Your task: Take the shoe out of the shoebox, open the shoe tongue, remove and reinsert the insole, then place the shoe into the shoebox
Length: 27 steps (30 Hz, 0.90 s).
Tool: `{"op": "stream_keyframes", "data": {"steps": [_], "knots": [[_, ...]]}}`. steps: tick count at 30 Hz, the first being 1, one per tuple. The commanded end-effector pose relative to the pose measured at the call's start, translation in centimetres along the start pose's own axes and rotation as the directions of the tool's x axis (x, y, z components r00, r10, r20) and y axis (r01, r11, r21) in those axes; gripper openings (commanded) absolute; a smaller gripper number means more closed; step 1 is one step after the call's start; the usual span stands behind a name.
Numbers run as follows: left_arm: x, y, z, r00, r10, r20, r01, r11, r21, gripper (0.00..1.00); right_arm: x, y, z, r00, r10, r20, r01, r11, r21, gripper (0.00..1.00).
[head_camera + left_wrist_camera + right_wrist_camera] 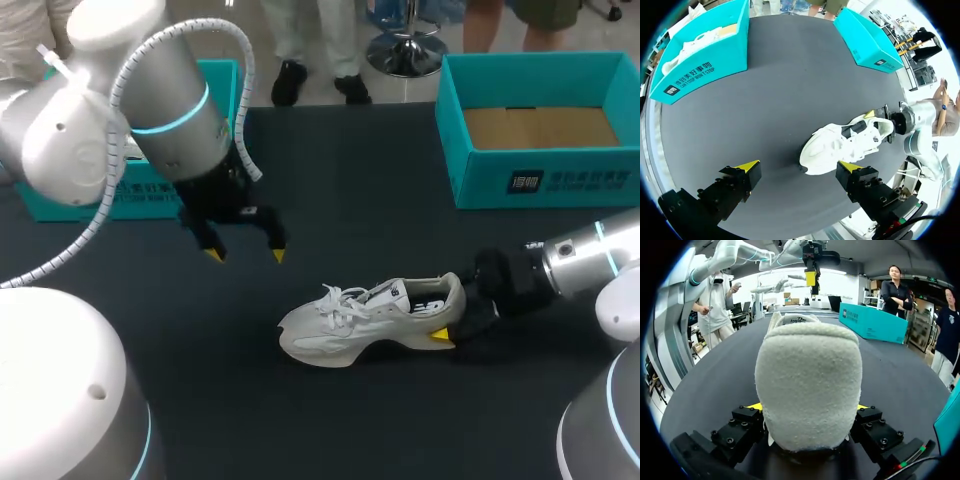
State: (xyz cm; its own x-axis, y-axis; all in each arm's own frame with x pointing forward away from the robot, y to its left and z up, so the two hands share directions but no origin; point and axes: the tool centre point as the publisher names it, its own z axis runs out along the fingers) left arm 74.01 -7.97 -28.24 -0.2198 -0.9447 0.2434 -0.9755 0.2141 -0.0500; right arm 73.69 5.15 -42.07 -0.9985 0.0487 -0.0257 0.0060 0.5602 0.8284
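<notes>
White fabric on a thick pale sole: the shoe point(365, 322) is out of the box point(480, 170) and stands on its sole on the dark surface point(350, 190), low and central in the head view. Its long axis runs nearly 9 to 3 o'clock there, with the toe at 9, the heel at 3 and the laces point(340, 298) facing up. The right pincer point(807, 407) comes in low from 3 o'clock and is clamped on the heel. In its wrist view the padded heel fills the gap and a yellow tip presses each flank. I take that arm to be the anchor.

The left pincer point(245, 255) hangs above the surface with its fingers spread apart and nothing between them. From it the shoe lies at about 4 o'clock in the head view, near but not touching. The toe is the closest part, with the laces just past it. In the left wrist view the shoe sits ahead of the fingers and off toward the right-hand one, its length slanting across my line of approach.

I judge the tongue to be next, and it falls to the left arm, which is free and nearer the laces. Its finger line, roughly 9 to 3, now runs parallel to the shoe. I'd drop toward 4 o'clock and land just behind the laces, by the collar. The box waits at 1 o'clock from the shoe, well apart.
</notes>
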Motion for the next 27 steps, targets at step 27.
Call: {"op": "stream_keyframes", "data": {"steps": [27], "knots": [[8.2,-1.3,5.0,0.999,0.006,-0.033,-0.006,1.0,0.019,1.0,0.0,0.1,0.2,1.0,0.0,0.001,0.0,1.0,0.005,0.0]]}}
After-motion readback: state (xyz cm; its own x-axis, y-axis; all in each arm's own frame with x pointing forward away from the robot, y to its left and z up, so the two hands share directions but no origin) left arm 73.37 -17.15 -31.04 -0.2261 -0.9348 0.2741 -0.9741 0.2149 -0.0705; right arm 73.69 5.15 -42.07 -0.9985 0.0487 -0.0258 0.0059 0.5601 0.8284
